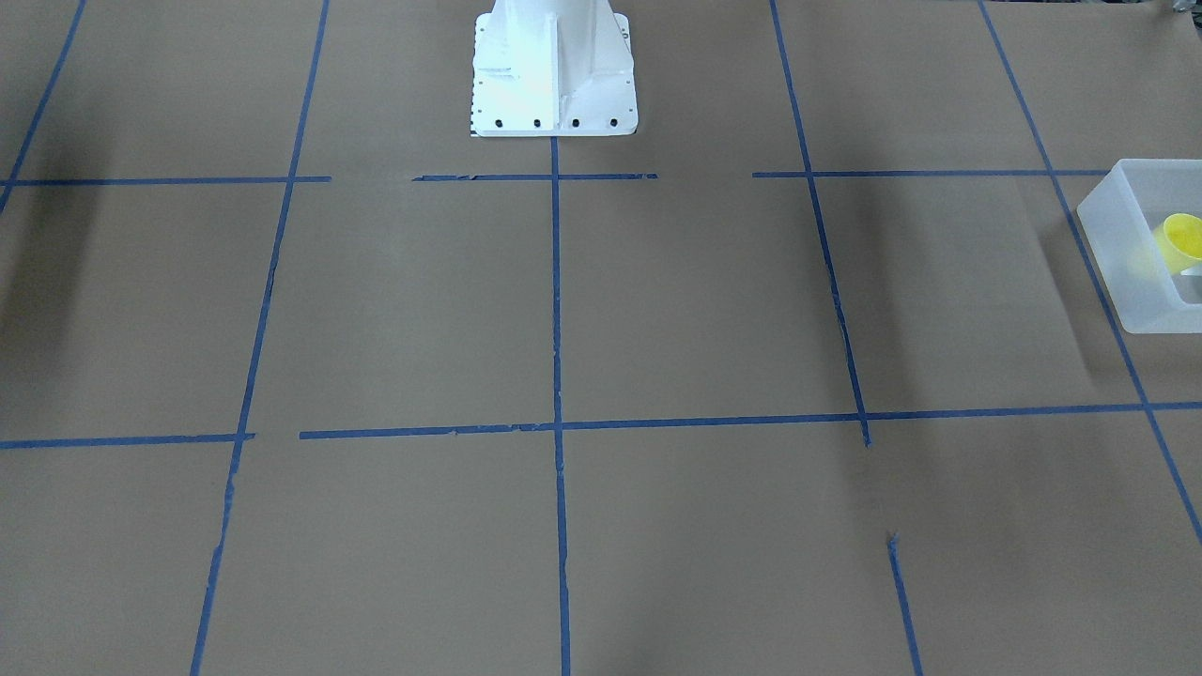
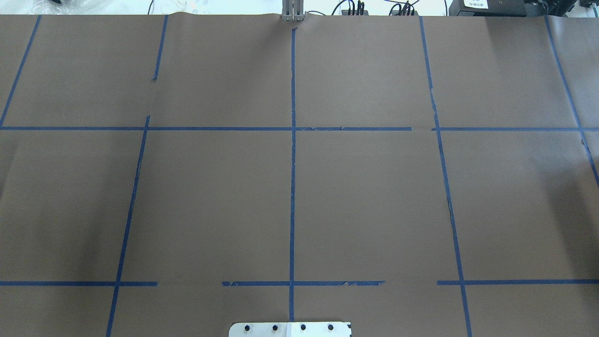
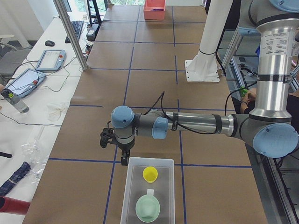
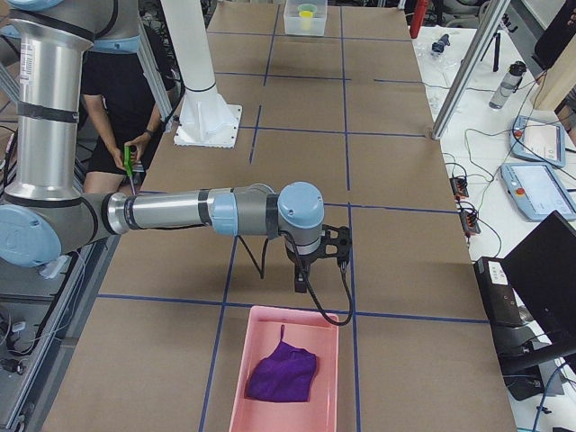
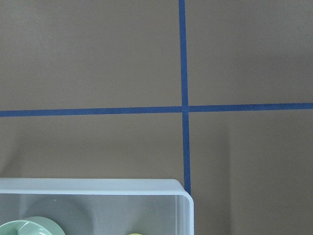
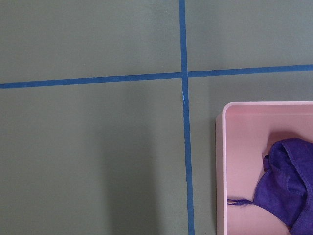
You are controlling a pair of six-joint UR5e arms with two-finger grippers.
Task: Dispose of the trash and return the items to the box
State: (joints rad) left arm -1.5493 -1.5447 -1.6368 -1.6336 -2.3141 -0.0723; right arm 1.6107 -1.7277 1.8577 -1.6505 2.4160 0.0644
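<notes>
The frosted white box (image 3: pixel 131 186) sits at the table's left end. The yellow cup (image 3: pixel 150 174) and the mint-green bowl (image 3: pixel 148 208) lie inside it. The box (image 1: pixel 1122 272) and cup (image 1: pixel 1181 239) also show at the right edge of the front-facing view. The left wrist view shows the box's corner (image 5: pixel 98 186) and part of the bowl (image 5: pixel 29 227). My left gripper (image 3: pixel 123 160) hangs just beyond the box's far rim, pointing down. My right gripper (image 4: pixel 301 284) hangs just beyond a pink bin. I cannot tell whether either is open or shut.
A pink bin (image 4: pixel 297 333) at the table's right end holds a purple cloth (image 4: pixel 282 374), also in the right wrist view (image 6: pixel 286 191). The white robot base (image 1: pixel 554 70) stands at mid-table. Blue tape lines cross the brown table cover.
</notes>
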